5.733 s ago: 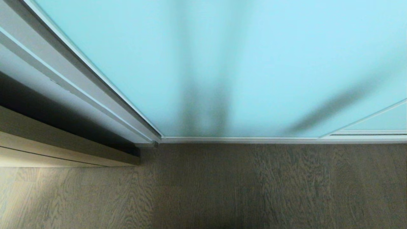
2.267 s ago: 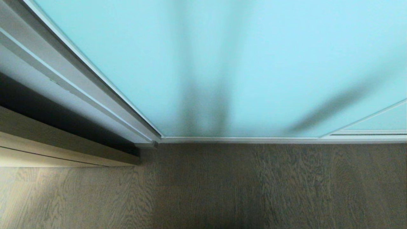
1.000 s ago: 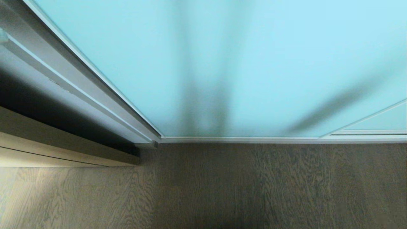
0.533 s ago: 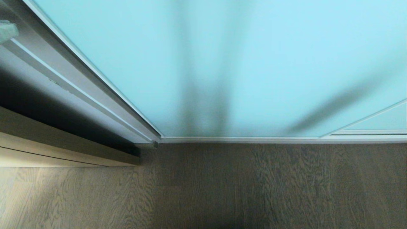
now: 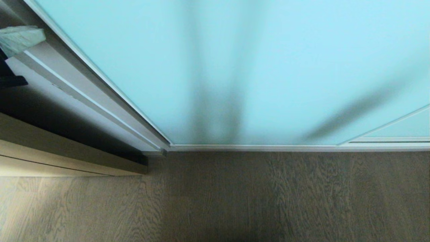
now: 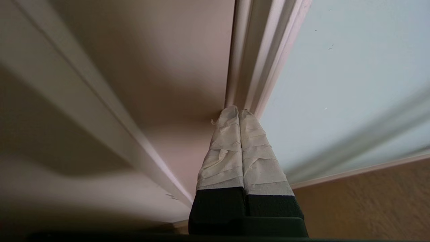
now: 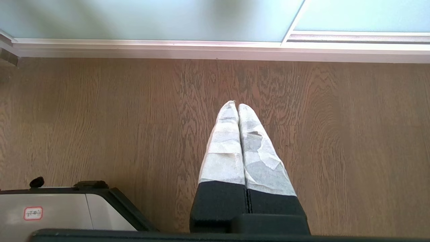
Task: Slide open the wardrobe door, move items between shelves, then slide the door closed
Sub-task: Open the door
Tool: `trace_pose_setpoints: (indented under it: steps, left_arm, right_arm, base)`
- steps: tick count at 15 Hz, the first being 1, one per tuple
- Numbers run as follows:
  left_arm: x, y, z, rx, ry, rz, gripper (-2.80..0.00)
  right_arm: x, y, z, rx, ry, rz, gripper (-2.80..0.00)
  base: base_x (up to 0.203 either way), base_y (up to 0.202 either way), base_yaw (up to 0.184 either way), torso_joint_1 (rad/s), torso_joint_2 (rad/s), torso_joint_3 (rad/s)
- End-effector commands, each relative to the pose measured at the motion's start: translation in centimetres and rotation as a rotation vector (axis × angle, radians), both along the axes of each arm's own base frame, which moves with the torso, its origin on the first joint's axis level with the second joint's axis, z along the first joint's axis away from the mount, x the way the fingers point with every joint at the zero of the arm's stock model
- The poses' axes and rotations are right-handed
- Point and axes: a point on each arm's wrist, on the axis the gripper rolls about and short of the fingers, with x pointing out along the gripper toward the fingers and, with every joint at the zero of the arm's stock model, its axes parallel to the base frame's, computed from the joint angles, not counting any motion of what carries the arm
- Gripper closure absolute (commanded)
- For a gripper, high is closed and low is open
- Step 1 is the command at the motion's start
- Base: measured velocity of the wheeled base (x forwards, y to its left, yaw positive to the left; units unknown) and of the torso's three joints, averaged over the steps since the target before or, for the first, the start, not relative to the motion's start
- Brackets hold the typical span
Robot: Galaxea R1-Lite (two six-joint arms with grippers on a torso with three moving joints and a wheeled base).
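Head view, nearest first: grey-brown wood-grain floor (image 5: 255, 198), then the sliding wardrobe door (image 5: 235, 60), frosted aqua glass in a thin silver frame, its bottom rail meeting the floor and its left frame edge running up toward the top left corner. Left gripper (image 6: 239, 112), tape-wrapped fingers pressed together and empty, tips at the door's vertical frame edge beside a pale panel. Right gripper (image 7: 238, 105), likewise closed and empty, hangs above the floor, well short of the door's bottom rail.
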Motion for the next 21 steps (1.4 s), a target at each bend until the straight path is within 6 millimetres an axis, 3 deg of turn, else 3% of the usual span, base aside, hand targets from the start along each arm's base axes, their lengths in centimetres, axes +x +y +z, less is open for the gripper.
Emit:
trace_pose_setpoints:
  steps: [1, 7, 11, 15, 21]
  left_arm:
    - [0.5, 0.0, 0.0, 0.000, 0.006, -0.002, 0.00]
    - [2.7, 0.0, 0.0, -0.013, -0.029, -0.007, 0.00]
    - [3.1, -0.2, -0.1, -0.014, -0.027, -0.021, 0.00]
    - [2.9, -2.0, 0.0, -0.014, -0.028, -0.122, 0.00]
    - [2.8, -6.6, -0.8, -0.012, 0.020, -0.358, 0.00]
  right_arm:
    - [0.0, 0.0, 0.0, 0.000, 0.000, 0.000, 0.00]
    - [0.0, 0.0, 0.0, 0.000, 0.000, 0.000, 0.00]
    - [0.0, 0.0, 0.0, 0.000, 0.000, 0.000, 0.00]
    - [0.0, 0.0, 0.0, 0.000, 0.000, 0.000, 0.00]
    - [0.0, 0.0, 0.0, 0.000, 0.001, 0.000, 0.00]
  base:
    - [0.000, 0.000, 0.000, 0.000, 0.00, 0.000]
    - [0.000, 0.000, 0.000, 0.000, 0.00, 0.000]
    - [0.000, 0.000, 0.000, 0.000, 0.00, 0.000]
    - [0.000, 0.000, 0.000, 0.000, 0.00, 0.000]
    - [0.000, 0.000, 0.000, 0.000, 0.00, 0.000]
